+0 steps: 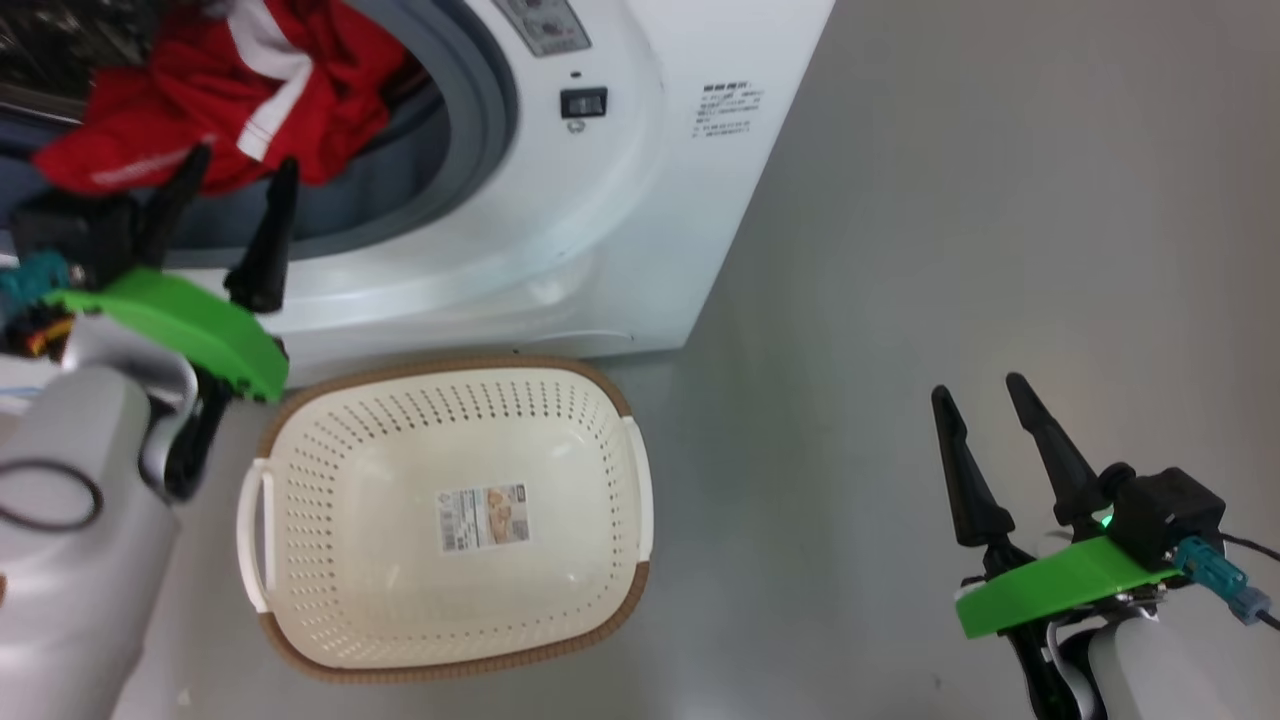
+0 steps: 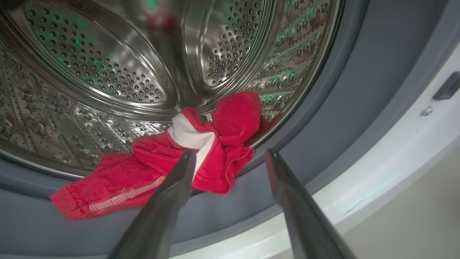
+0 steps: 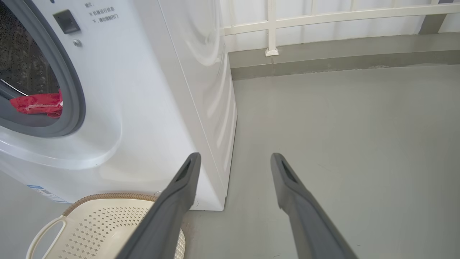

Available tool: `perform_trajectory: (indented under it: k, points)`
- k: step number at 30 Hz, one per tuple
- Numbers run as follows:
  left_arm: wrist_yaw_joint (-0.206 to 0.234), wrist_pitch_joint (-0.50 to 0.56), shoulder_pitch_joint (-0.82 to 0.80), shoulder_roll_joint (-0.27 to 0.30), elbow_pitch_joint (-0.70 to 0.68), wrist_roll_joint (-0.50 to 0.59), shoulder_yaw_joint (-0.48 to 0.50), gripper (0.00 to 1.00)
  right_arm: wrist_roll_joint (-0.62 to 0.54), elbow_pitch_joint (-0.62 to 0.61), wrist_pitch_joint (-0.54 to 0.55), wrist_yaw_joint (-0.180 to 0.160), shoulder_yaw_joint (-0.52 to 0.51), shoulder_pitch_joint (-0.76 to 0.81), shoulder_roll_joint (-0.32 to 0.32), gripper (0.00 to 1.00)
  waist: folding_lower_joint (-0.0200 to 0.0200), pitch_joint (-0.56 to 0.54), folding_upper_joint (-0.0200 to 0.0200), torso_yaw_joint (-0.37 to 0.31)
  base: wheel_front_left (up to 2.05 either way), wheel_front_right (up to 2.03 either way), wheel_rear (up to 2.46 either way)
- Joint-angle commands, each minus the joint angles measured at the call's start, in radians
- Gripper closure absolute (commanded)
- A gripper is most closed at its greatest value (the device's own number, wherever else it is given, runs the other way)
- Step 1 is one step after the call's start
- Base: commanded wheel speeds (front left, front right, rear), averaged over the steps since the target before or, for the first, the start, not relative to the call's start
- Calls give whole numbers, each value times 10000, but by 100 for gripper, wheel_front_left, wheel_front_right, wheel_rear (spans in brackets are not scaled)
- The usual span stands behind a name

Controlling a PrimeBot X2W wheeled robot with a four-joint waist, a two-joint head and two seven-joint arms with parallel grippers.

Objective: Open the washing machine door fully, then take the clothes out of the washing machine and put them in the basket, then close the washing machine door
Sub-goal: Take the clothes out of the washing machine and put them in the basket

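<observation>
So, left pincer wide, aimed at the red clothes at the mouth of the washer | basket parked just in front for the drop | right pincer wide, idle

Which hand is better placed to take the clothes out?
Left. The left hand is open right at the clothes in the drum; the right hand is over the floor, far from them.

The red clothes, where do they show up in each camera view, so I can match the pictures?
Head view: clothes top left, inside the grey seal.
Left wrist view: clothes at centre, draped over the grey seal's lower edge.
Right wrist view: clothes at the left edge, inside the grey seal.
Shared landmark: the grey seal.
</observation>
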Motion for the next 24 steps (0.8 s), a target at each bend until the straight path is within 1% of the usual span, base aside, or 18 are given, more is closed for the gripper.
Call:
perform_trajectory:
  k: [1, 6, 13, 24]
  points:
    - [15, 57, -373, 490, -47, -85, 132, 0, 163, -271, -92, 63, 246, -168, -28, 0, 0, 598, -1, -227, 0, 0, 0]
    - [15, 308, -1600, 633, 870, -568, -740, 0, 273, -342, -92, 63, 413, -466, -28, 0, 0, 1067, -1, -343, 0, 0, 0]
    - [15, 441, -2599, 839, 1885, -1120, -1804, 0, 412, -367, -92, 63, 714, -659, -27, 0, 0, 1420, -1, -538, 0, 0, 0]
    - [15, 276, -3602, 986, 3155, -1805, -2670, 0, 511, -416, -92, 63, 833, -677, -26, 0, 0, 1690, -1, -804, 0, 0, 0]
